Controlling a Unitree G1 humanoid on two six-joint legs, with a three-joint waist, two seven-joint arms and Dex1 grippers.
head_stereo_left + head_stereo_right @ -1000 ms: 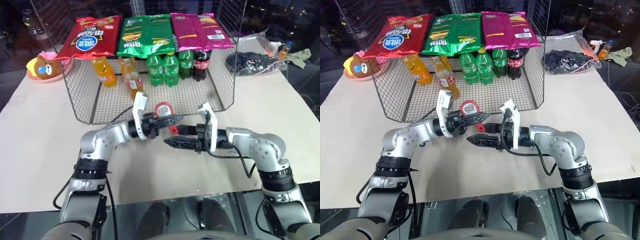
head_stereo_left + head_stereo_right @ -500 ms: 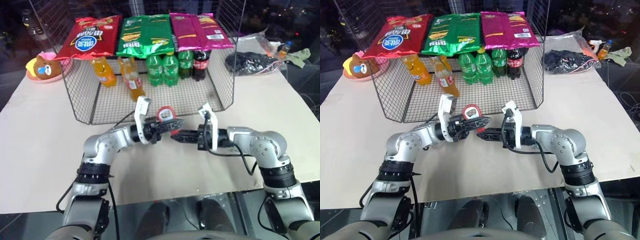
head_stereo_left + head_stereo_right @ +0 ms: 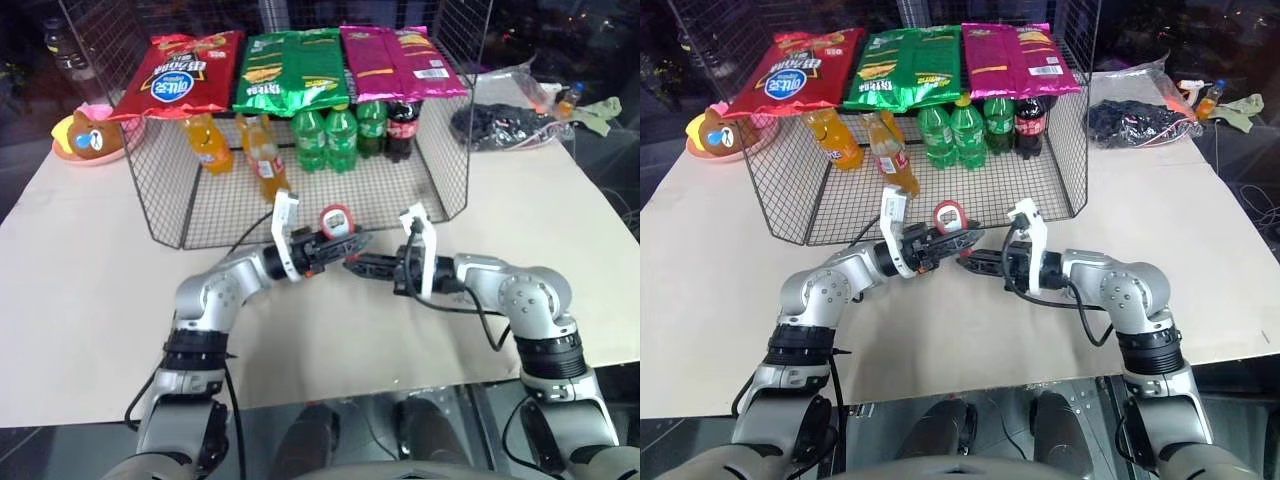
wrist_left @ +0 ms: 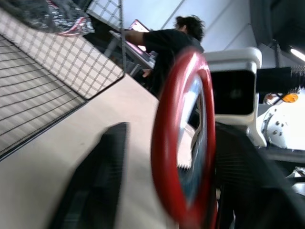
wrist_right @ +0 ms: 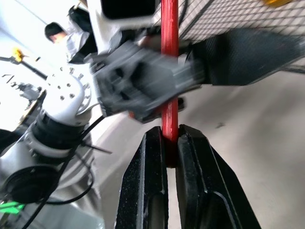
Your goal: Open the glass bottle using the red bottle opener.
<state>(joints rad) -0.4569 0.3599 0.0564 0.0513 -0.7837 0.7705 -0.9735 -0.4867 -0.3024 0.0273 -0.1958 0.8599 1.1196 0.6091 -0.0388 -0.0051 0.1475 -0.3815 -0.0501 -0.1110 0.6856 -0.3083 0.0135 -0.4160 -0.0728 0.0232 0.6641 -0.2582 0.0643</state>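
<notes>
The red bottle opener stands on edge above the table, between my two grippers and in front of the wire basket. My right gripper is shut on its narrow handle. My left gripper reaches in from the other side; its fingers stand open on either side of the opener's round loop head. The glass bottle, with orange drink and a yellow-red label, stands inside the basket behind the grippers.
The wire basket also holds orange plastic bottles, green bottles and a cola bottle, with snack bags lying on top. A bear toy sits far left, a black bag far right.
My right gripper came up from below the opener and shut on its handle. My left gripper, shut on the opener before, has opened its fingers.
</notes>
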